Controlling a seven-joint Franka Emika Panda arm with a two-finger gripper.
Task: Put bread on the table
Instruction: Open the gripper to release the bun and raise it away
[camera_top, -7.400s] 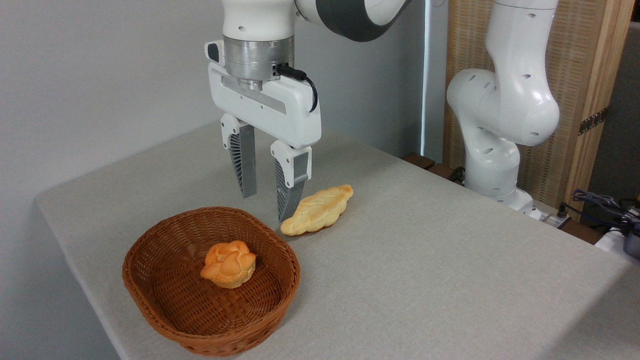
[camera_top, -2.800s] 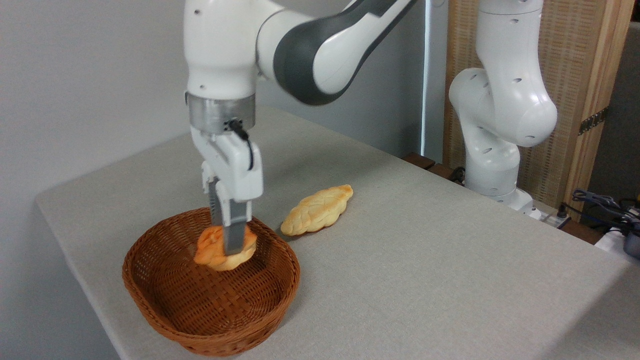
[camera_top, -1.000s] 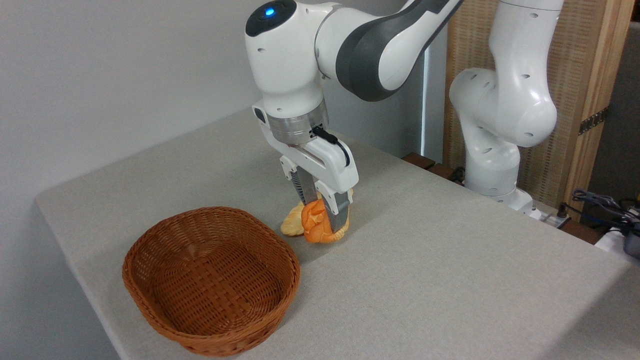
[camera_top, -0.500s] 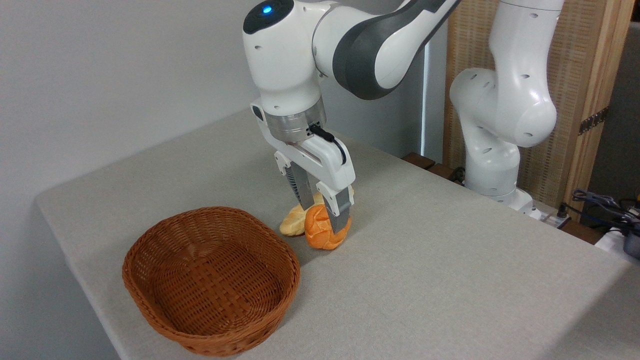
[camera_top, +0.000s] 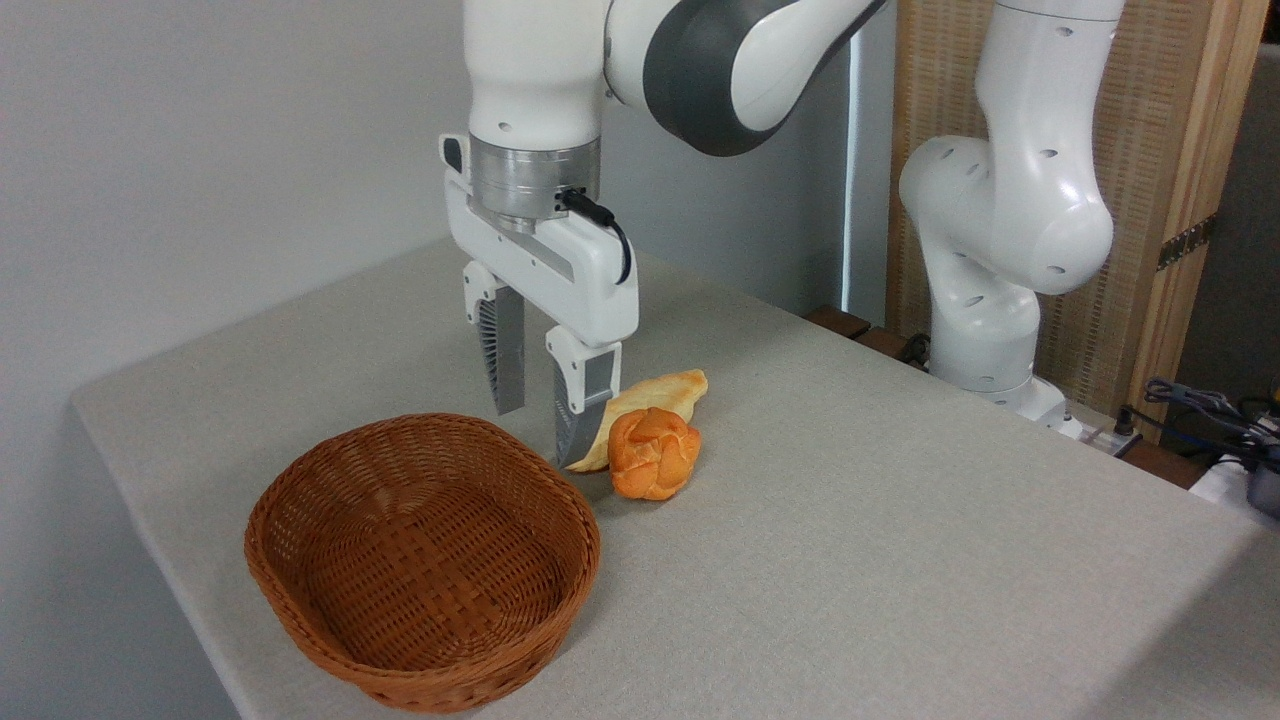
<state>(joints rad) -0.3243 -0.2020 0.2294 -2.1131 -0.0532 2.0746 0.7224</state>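
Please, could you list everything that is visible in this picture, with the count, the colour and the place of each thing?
bread: 1, orange-golden knotted bun, on the table just right of the basket, against the near side of the long loaf
long loaf: 1, pale yellow, on the table behind the bun, partly hidden by it and by a finger
basket: 1, brown wicker, nothing in it, near the front left corner of the table
table: 1, light grey-beige cloth top, fills the middle of the view
cables: dark, count unclear, at the far right edge
wooden panel: 1, light brown, behind the arm at right
arm: 1, white and grey, base at the right rear
gripper: 1, white with grey fingers, open, above the basket's far rim, holding nothing
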